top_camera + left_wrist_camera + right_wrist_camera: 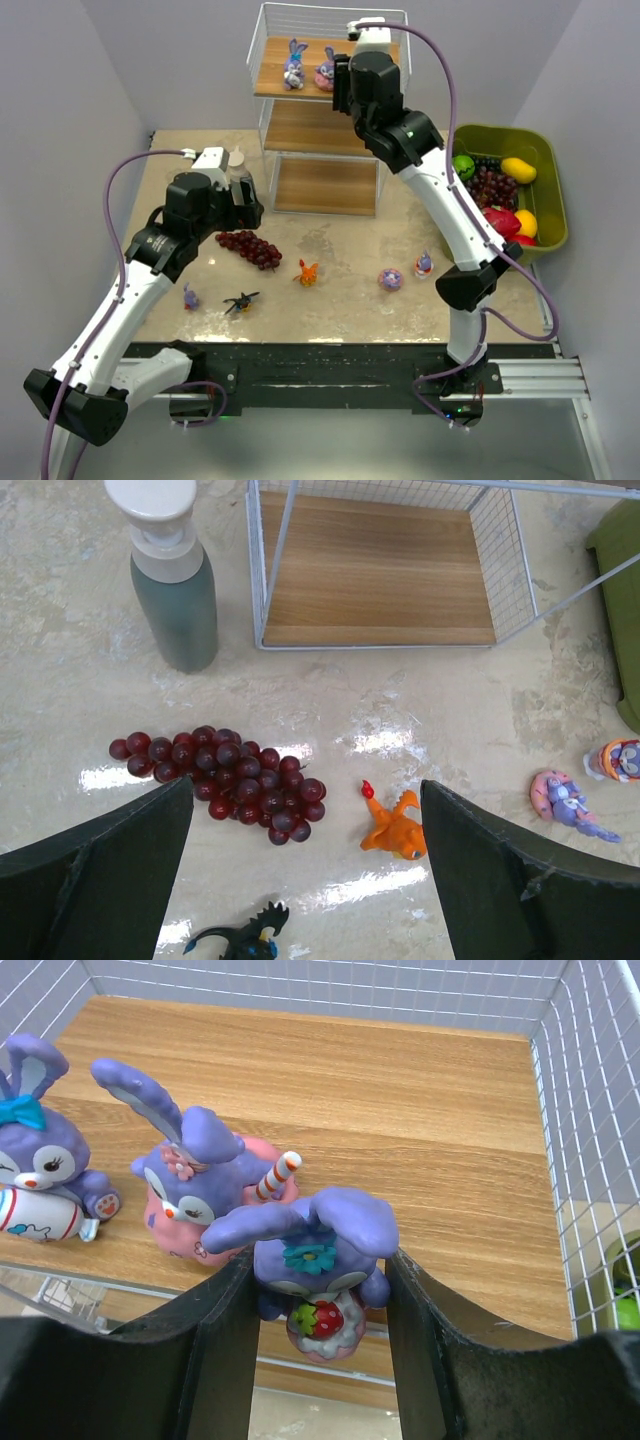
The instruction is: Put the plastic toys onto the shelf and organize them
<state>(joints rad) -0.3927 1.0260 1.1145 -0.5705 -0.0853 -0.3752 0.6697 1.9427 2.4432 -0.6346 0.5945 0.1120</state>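
Five toys (pixel 390 279) lie low in the frame on the table (pixel 350 305), under the left gripper's (pixel 306 785) wide, empty jaws. Upper centre, the right gripper (pixel 320 1260) clamps a purple bunny (pixel 330 1225) over the shelf's (pixel 310 128) top board, beside another bunny (pixel 190 1185), probably to make one row.

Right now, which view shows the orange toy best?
Left wrist: the orange toy is close and large, just right of the grapes. The top view shows it small, mid-table. The right wrist view misses it.
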